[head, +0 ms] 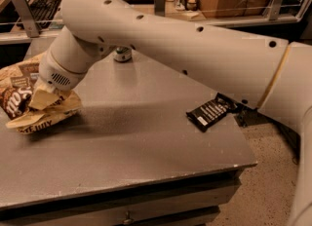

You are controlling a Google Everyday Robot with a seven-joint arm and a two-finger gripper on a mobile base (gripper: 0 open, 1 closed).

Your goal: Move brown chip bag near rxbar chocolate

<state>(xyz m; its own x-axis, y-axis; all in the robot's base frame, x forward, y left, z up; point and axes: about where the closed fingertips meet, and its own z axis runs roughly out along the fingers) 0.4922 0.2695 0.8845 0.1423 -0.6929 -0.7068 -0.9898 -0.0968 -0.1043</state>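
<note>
The brown chip bag [22, 104] is at the table's left edge, crumpled, with its tan end resting on the table top. My gripper [43, 98] is at the end of the big white arm and is shut on the bag's right part. The rxbar chocolate [210, 113], a flat black bar with white text, lies near the table's right edge, far from the bag. My arm reaches across the table above it.
A drink can [122, 54] stands at the back of the grey table [136, 161], mostly hidden by my arm. The table's front and right edges are close to the bar. Desks with a keyboard [41, 3] stand behind.
</note>
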